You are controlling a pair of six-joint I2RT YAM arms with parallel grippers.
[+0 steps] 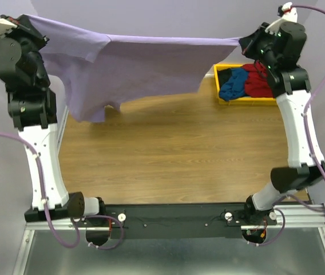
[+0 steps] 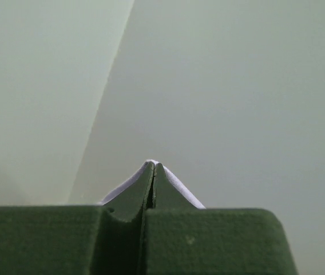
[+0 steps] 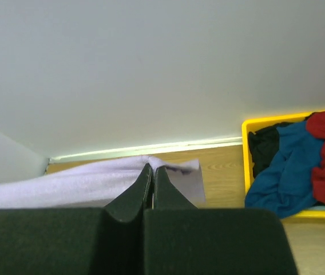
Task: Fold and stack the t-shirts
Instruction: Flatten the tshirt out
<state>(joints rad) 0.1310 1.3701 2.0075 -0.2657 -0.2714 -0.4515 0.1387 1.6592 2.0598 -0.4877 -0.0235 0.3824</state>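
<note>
Left fingers (image 2: 129,197), right fingers (image 3: 129,197) pinched shut on lavender t-shirt (image 1: 145,69), stretched in air above desk (image 1: 168,154); blue t-shirt (image 1: 234,83), red t-shirt (image 1: 258,81), black t-shirt (image 1: 224,75) in yellow bin (image 1: 248,101).

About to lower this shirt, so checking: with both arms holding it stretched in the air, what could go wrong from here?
1. The left gripper and right gripper pinch the lavender shirt only at the tips of their fingers; a tug could pull a corner free.
2. The shirt hangs lower on the left arm's side, so it may land creased.
3. Its right edge hangs near the yellow bin and might snag on it.
</note>
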